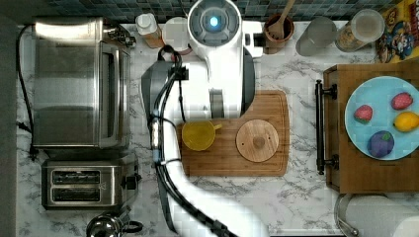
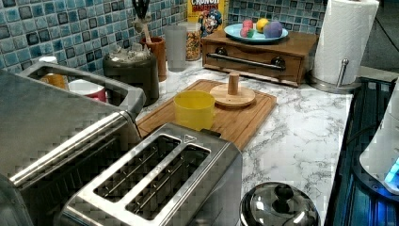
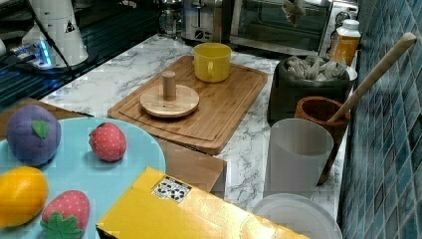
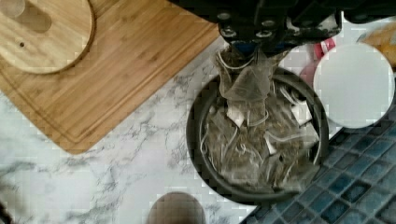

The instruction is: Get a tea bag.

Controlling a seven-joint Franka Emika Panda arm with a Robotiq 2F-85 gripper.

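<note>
A Franka arm's gripper [image 4: 252, 49] hangs directly over a round dark container [image 4: 205, 154] heaped with paper sachets, its fingers pinched on a single tea bag [image 4: 245, 81] that dangles straight down from the tips, clear of the pile beneath. In the right view the same tea bag [image 3: 293, 11] shows high above the container [image 3: 283, 97], in front of the toaster oven [image 3: 278, 20]. The bag's long axis runs vertically, in line with the gripper's approach, so any coming move appears to turn on carrying it sideways; the yellow mug [image 3: 212, 61] on the bamboo cutting board [image 3: 224, 107] stands off to one side of the gripper.
</note>
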